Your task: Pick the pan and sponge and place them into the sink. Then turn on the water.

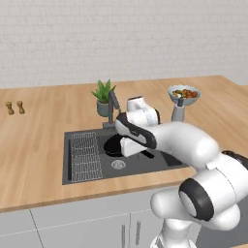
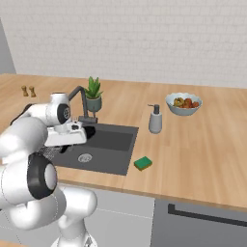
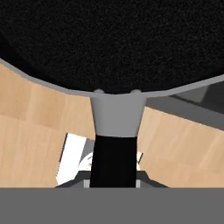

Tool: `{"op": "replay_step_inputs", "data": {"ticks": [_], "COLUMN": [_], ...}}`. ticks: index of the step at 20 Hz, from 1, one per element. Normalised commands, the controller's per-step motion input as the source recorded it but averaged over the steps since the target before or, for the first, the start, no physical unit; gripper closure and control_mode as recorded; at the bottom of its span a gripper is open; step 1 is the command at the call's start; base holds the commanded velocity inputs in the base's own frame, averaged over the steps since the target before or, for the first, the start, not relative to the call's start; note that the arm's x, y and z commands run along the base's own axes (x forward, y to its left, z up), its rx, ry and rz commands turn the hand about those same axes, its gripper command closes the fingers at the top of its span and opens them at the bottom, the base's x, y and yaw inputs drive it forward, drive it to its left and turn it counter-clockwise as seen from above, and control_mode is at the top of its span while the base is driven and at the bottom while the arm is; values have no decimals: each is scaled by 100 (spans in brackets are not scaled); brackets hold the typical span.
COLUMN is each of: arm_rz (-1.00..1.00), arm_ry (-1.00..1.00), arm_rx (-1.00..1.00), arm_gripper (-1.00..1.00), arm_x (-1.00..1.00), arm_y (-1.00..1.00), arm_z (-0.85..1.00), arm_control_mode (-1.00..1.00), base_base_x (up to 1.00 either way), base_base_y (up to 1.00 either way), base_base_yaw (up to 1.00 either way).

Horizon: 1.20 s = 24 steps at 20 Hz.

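The black pan (image 3: 112, 39) hangs low over the dark sink (image 1: 160, 162), its thin handle (image 3: 114, 148) running back between my fingers. My gripper (image 3: 114, 183) is shut on that handle. From the left base view, the pan (image 1: 110, 144) shows as a dark disc just left of my hand (image 1: 129, 147), above the drain. On the wooden counter right of the sink (image 2: 116, 152) lies the green and yellow sponge (image 2: 143, 163), well apart from my hand (image 2: 67, 136). No water runs from the dark faucet (image 2: 79, 99).
A wire rack (image 1: 85, 155) fills the sink's left side. Behind the sink stand a potted plant (image 1: 103, 99) and the faucet (image 1: 114, 105). A soap dispenser (image 2: 155, 119) and a fruit bowl (image 2: 183, 103) sit to the right; two small shakers (image 1: 15, 107) at far left.
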Motion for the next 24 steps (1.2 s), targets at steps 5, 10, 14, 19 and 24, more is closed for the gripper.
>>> {"op": "replay_step_inputs", "data": {"ticks": [5, 10, 14, 19, 24], "arm_rz": [34, 45, 34, 26, 2], "arm_ry": [0, -4, 0, 0, 2], "arm_rx": [0, 9, 23, 12, 0], "arm_gripper": [100, 100, 100, 100, 100], "arm_x": [20, 2, 20, 30, 26], "arm_y": [-71, -80, -44, -11, 0], "arm_z": [6, 3, 7, 0, -1], "arm_control_mode": [-100, -100, -100, -100, -100], "base_base_x": [0, 0, 0, 0, 0], "base_base_y": [0, 0, 0, 0, 0], "base_base_yaw": [0, 0, 0, 0, 0]}}
